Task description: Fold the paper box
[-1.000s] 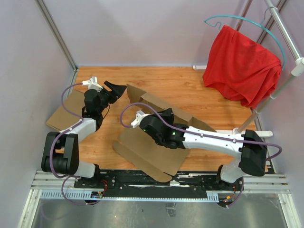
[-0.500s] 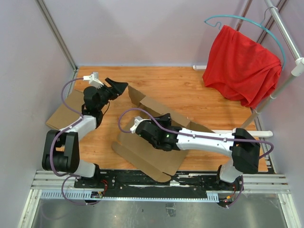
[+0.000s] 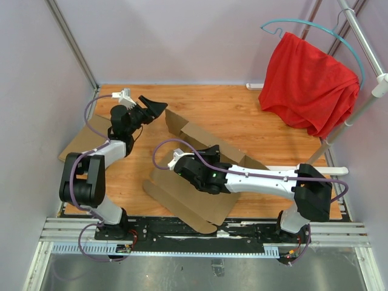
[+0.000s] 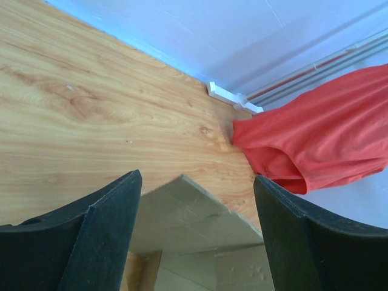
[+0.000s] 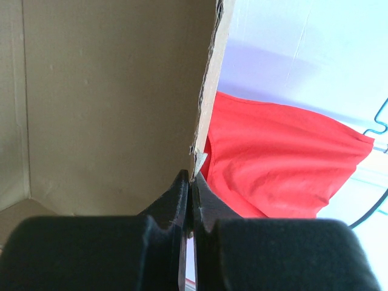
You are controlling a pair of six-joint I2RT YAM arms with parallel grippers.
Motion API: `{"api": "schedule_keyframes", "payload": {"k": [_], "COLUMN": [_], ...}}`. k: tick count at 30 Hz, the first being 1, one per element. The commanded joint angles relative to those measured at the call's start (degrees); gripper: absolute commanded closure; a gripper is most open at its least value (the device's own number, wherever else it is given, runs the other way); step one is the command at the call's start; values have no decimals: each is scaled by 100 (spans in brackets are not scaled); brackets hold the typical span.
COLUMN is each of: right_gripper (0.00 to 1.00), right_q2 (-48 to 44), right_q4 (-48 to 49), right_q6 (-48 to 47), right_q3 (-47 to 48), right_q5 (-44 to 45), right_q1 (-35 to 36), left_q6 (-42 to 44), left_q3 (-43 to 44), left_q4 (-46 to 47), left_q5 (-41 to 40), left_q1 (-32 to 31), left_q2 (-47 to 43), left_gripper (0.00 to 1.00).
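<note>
While clamping onto the rough edge of an upright cardboard wall, the right gripper (image 5: pixel 191 183) is grasping the paper box (image 3: pixel 193 203), its two dark fingers (image 5: pixel 173 203) pressing together with only the thin board between them. That wall is standing along the far side of the box. The rest of the brown sheet is lying flat on the wooden table (image 3: pixel 242 109), spreading toward the near edge in front of the arm bases. Beyond the pinched edge, in the right wrist view, a red cloth (image 5: pixel 273 157) is filling the background.

The left gripper (image 3: pixel 155 108) is hovering released at the far left corner of the box, its jaws spread wide with nothing between them. A pale flap corner is showing just past its fingertips (image 4: pixel 121 200), and I cannot tell whether it is touching them.

Farther out, the red cloth is draping from a teal hanger (image 3: pixel 303 24) on a rack at the far right, well apart from the box. A second, flat tan cardboard piece (image 3: pixel 76 145) is lying at the table's left edge, partly under the left arm.
</note>
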Motion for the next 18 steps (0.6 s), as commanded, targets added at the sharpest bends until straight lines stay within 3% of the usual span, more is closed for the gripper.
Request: {"api": "schedule_keyframes", "payload": {"k": [1, 4, 7, 13, 18], "right_gripper": [99, 99, 99, 99, 99], "right_q2": [74, 78, 107, 295, 337], "right_q4": [-169, -234, -396, -698, -700], "right_q6": [204, 212, 243, 347, 395], "right_q3": [-54, -5, 66, 172, 181], "right_q5": [-213, -318, -414, -409, -415], "right_q1": [76, 76, 58, 49, 32], "left_q6": [-203, -473, -766, -1150, -1272], "left_q3": [522, 855, 917, 337, -196], "left_q4": [536, 970, 1532, 2582, 3165], "left_q5": [378, 809, 1313, 1826, 2061], "left_q1": [49, 56, 79, 84, 84], "left_q2": [567, 1127, 1469, 1570, 1406], "left_gripper": [19, 22, 31, 48, 50]}}
